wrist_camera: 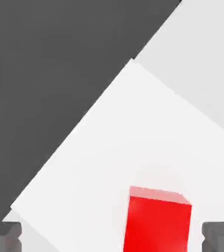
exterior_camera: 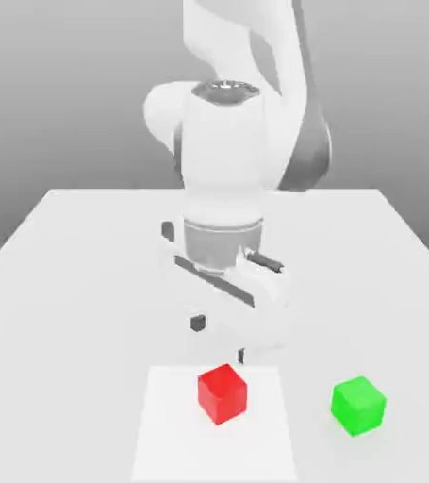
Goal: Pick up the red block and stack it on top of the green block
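The red block [exterior_camera: 222, 392] is a small cube resting on a brighter white square patch near the table's front edge. To its right in the exterior view, apart from it, the green block [exterior_camera: 358, 406] sits on the table. My gripper [exterior_camera: 220, 340] hangs open just above and slightly behind the red block, holding nothing. In the hand view the red block [wrist_camera: 158, 221] lies below the gap between the two dark fingertips [wrist_camera: 221, 237], nearer to one than the other, with my gripper [wrist_camera: 112, 238] spread wide. The hand view does not show the green block.
The white table [exterior_camera: 67, 245] stretches back to the arm's base. The brighter square patch [exterior_camera: 171, 434] reaches the front edge. In the hand view, dark floor [wrist_camera: 45, 74] shows past the table's edge.
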Available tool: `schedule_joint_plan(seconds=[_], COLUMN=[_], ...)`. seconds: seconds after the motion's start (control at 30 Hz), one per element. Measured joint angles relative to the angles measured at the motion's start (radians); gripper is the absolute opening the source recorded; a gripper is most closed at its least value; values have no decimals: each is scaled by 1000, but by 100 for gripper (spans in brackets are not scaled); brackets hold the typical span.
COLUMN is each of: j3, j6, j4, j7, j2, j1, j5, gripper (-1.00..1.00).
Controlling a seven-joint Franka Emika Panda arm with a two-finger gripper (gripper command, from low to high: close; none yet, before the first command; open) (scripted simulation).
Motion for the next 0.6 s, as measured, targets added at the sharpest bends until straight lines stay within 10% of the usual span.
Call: schedule_joint_plan(seconds=[0.2, 0.23, 0.6], j3=[-104, -119, -68], j6=[177, 195, 92], j4=[20, 23, 4], j7=[124, 133, 68], j2=[218, 239, 113], j1=[71, 83, 54], j5=[-138, -149, -61], gripper=[0, -100, -100])
